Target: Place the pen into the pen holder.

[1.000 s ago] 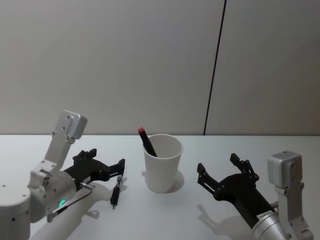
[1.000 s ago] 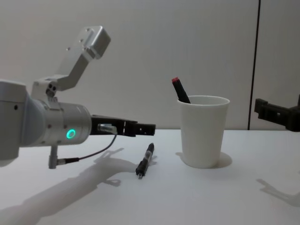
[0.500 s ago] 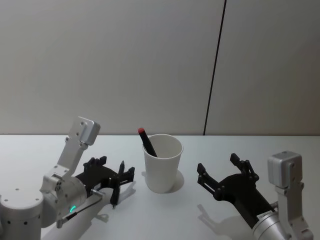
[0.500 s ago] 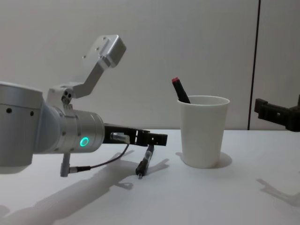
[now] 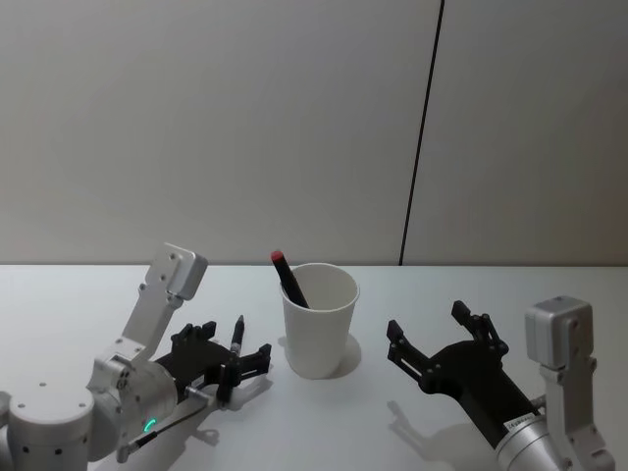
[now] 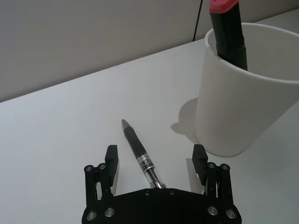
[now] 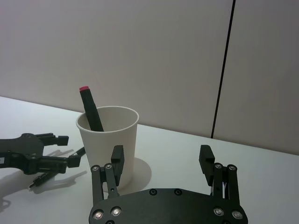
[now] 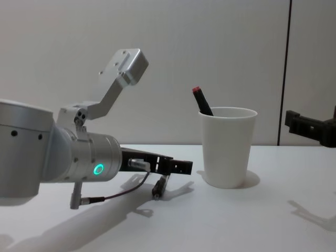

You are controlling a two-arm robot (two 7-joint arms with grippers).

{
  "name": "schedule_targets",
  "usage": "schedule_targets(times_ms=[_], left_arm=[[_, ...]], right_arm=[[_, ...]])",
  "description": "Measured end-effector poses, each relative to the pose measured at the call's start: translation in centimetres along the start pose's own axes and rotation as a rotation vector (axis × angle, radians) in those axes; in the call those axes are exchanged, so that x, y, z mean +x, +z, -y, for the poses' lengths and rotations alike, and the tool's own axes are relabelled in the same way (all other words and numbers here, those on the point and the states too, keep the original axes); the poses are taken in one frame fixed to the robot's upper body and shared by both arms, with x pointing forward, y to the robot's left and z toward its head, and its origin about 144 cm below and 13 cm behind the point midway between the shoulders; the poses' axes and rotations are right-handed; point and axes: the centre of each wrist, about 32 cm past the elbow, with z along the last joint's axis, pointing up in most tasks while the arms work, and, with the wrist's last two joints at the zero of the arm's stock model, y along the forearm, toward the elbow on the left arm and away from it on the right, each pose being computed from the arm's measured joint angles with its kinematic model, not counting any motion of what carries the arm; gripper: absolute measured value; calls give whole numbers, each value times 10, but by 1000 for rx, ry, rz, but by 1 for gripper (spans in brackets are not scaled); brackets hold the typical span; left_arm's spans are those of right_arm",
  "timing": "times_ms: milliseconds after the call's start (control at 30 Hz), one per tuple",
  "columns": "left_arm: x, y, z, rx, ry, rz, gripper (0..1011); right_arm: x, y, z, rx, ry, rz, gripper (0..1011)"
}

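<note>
A black pen (image 5: 236,332) lies flat on the white table, just left of the pen holder (image 5: 319,324), a white paper cup that stands upright. A black marker with a red cap (image 5: 287,277) leans inside the cup. My left gripper (image 5: 238,347) is low over the table and open, with one finger on each side of the pen (image 6: 139,151) and not closed on it. From the left wrist, the fingers (image 6: 110,159) flank the pen's rear half and the cup (image 6: 243,112) is just ahead. My right gripper (image 5: 446,339) rests open to the right of the cup (image 7: 107,140).
The white table (image 5: 392,294) meets a plain grey wall with a dark vertical seam (image 5: 422,137). In the chest view the left arm's body (image 8: 58,157) is large at the left, with the cup (image 8: 227,147) in the middle.
My left arm has moved forward and down toward the cup, so its open fingers now straddle the pen. Pen, cup and right arm have not moved.
</note>
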Motion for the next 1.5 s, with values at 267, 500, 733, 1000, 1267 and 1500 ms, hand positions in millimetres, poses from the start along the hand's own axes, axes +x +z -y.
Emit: schedule_targets(times_ms=[267,500,733,1000,1267,1500], left_arm=[[-3,-3,-1,8,-3,9,1002],[-4,-7,-3,13,-7,12,1002],[-6,-12,-5,11,-9,11,1002],[-7,-15,-6,7,-10,11,1002],[-7,-17,-6,5,-10,11,947],[-8,-17,-6,4,-11,10,786]], right_arm=[[0,0,0,0,0,0,1001],[0,0,0,0,0,0,1001],[0,0,0,0,0,0,1001],[0,0,0,0,0,0,1001],[0,0,0,0,0,0,1001],[0,0,0,0,0,0,1001]])
